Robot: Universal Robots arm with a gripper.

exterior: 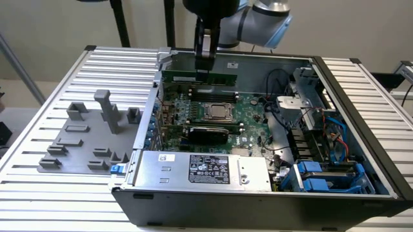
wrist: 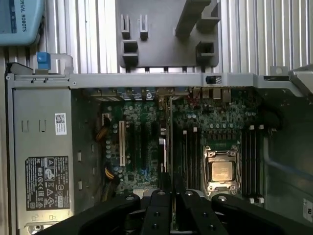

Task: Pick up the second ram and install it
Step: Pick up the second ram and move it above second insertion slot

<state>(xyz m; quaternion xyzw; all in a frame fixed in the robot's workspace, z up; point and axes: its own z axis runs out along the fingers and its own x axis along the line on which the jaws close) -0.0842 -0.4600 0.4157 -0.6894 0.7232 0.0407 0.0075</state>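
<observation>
Hanging over the far side of an open computer case [exterior: 258, 212], the gripper [exterior: 202, 72] has its jaws clamped on the ram [exterior: 219, 79], a thin green stick held level above the motherboard [exterior: 252, 113]. A grey tray [exterior: 77, 145] lies beside the case, on the exterior view's left.

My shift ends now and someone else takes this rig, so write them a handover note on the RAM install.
Gripper: shut on the second ram, held upright on its long edge.
Where: inside the open PC case, over the motherboard, beside the CPU socket; the grey holder tray lies outside the case.
Done: stick is off the tray and at the board.
Left: seating; whether it has entered a slot cannot be told.
</observation>
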